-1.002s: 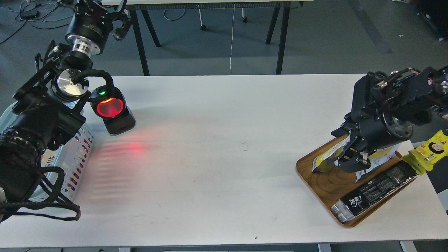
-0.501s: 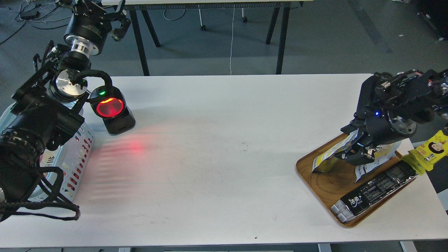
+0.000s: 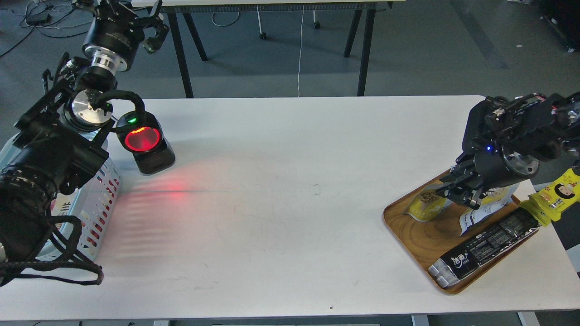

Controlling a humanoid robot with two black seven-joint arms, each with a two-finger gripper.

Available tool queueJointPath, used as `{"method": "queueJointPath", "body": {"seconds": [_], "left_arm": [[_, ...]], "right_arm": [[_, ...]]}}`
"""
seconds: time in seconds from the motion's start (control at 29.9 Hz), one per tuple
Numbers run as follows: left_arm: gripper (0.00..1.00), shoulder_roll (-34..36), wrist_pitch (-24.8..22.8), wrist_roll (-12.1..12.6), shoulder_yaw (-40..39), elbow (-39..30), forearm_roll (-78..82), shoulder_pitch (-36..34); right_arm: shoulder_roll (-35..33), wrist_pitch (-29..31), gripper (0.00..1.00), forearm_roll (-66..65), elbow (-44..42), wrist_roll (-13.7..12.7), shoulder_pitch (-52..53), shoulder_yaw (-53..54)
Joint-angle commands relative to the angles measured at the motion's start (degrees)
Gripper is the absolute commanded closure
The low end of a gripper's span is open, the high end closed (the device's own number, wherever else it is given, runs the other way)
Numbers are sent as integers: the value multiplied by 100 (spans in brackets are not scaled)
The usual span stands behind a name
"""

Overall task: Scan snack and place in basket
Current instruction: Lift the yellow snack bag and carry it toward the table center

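Note:
The snack (image 3: 425, 206), a small yellow pouch with a picture of round beans, stands on the brown wooden tray (image 3: 419, 240) at the right. My right gripper (image 3: 454, 192) is over its upper right edge, and its fingers close on the top of the pouch. The pale blue-white basket (image 3: 99, 199) stands at the table's left edge, mostly hidden behind my left arm. My left gripper (image 3: 129, 16) is raised at the top left, behind the table, and is seen dark and end-on.
A black scanner (image 3: 146, 144) with a glowing red window stands beside the basket and throws red light on the table. The tray also holds a longer yellow-white pouch (image 3: 491, 204) and a long black packet (image 3: 485, 248). A yellow packet (image 3: 559, 195) hangs off the right edge.
My right gripper has come down and moved slightly right. The snack has turned from showing its white back, tilted, to standing with its yellow front in view. The left arm has barely moved.

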Motion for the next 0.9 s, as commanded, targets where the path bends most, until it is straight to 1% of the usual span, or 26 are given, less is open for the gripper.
{"method": "queueJointPath", "body": {"seconds": [0.0, 0.23, 0.37, 0.47, 0.53, 0.7, 0.87], "left_arm": [[0, 4, 0, -1, 0, 0, 0, 0], [0, 4, 0, 8, 0, 0, 0, -27], [0, 4, 0, 17, 0, 0, 8, -53], [0, 4, 0, 26, 0, 0, 0, -62], [0, 13, 0, 26, 0, 0, 8, -53], [0, 4, 0, 26, 0, 0, 8, -36], [0, -5, 0, 17, 0, 0, 0, 8]], "right_arm": [[-1, -183, 100, 0, -4, -1, 17, 6], [-27, -218, 100, 70, 57, -1, 324, 102], [-27, -209, 100, 149, 277, -1, 746, 208], [78, -209, 100, 491, 294, -1, 1028, 322], [341, -244, 100, 729, 294, -1, 1098, 392], [982, -578, 100, 1239, 338, -1, 1028, 516], [1607, -798, 100, 1362, 277, -1, 765, 551]]}}
